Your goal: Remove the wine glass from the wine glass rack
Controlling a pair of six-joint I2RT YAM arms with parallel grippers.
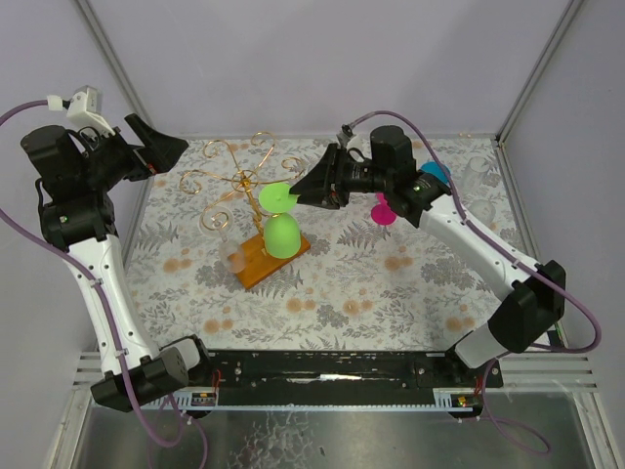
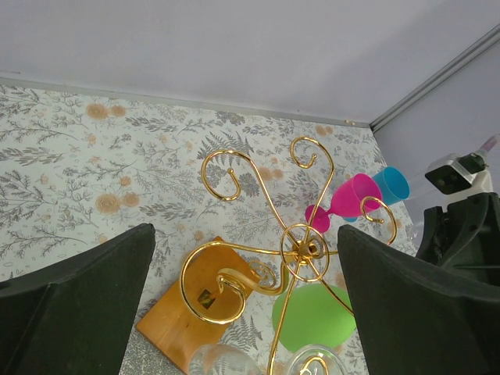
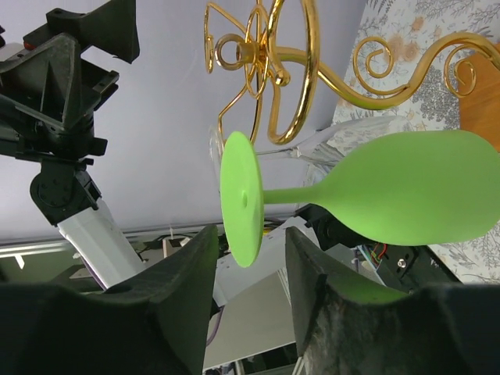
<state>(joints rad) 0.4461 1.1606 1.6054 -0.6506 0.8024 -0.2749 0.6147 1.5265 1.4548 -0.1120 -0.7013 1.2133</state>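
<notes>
The wine glass rack (image 1: 237, 186) is a gold wire tree on an orange-brown wooden base (image 1: 262, 260). It also shows in the left wrist view (image 2: 305, 248) and the right wrist view (image 3: 269, 70). A green wine glass (image 1: 282, 234) hangs upside down at its right side, foot (image 3: 241, 199) up and bowl (image 3: 414, 187) down. My right gripper (image 1: 317, 191) is open, its fingers (image 3: 183, 289) on either side of the foot's rim, not touching it. My left gripper (image 1: 164, 147) is open and empty, high above the rack's left side.
A clear glass (image 1: 234, 256) hangs at the rack's front left. A pink glass (image 1: 383, 210) and a blue cup (image 1: 436, 174) lie on the floral cloth behind my right arm, also seen in the left wrist view (image 2: 351, 199). White walls enclose the table.
</notes>
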